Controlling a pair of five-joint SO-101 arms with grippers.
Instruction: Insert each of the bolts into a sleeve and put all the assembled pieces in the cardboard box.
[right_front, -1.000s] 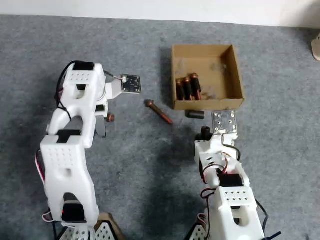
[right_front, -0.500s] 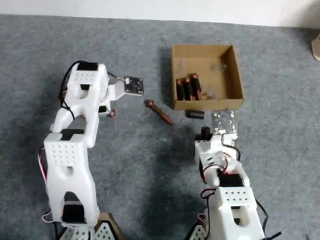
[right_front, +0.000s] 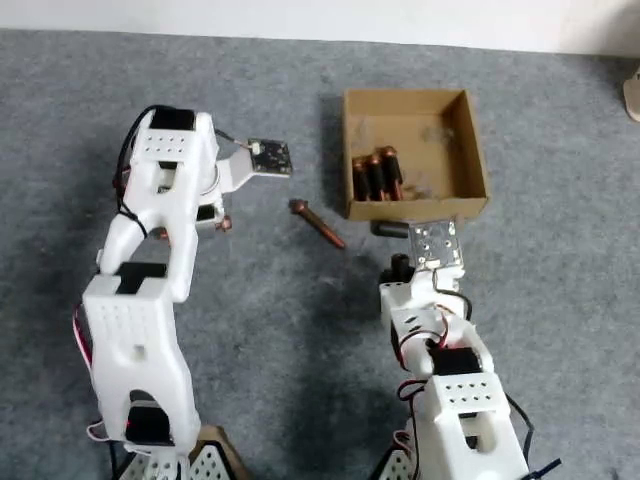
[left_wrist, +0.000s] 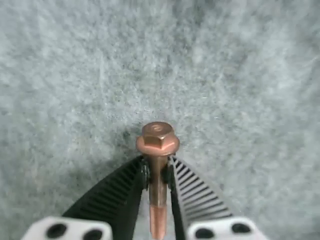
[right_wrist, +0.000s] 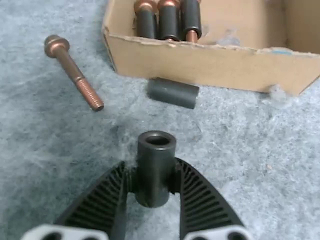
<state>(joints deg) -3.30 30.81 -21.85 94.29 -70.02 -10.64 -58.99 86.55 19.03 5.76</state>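
My left gripper (left_wrist: 158, 172) is shut on a copper bolt (left_wrist: 157, 165), head pointing away from the wrist, over bare carpet. From above, that bolt's head (right_front: 224, 223) peeks out beside the left arm. My right gripper (right_wrist: 155, 177) is shut on a dark sleeve (right_wrist: 155, 162) with its open bore facing out; it sits just in front of the cardboard box (right_front: 476, 150). A second bolt (right_front: 317, 222) (right_wrist: 73, 71) lies on the carpet left of the box. A loose sleeve (right_wrist: 173, 93) (right_front: 390, 229) lies against the box's front wall. Three assembled pieces (right_front: 376, 174) (right_wrist: 167, 19) lie in the box.
Grey carpet covers the table. The cardboard box (right_wrist: 210, 60) stands at the back, right of centre. A pale object (right_front: 632, 95) pokes in at the right edge. Open carpet lies between the two arms.
The left arm has lifted and swung slightly back and right with its bolt. The right arm has shifted a little to the left with its sleeve.
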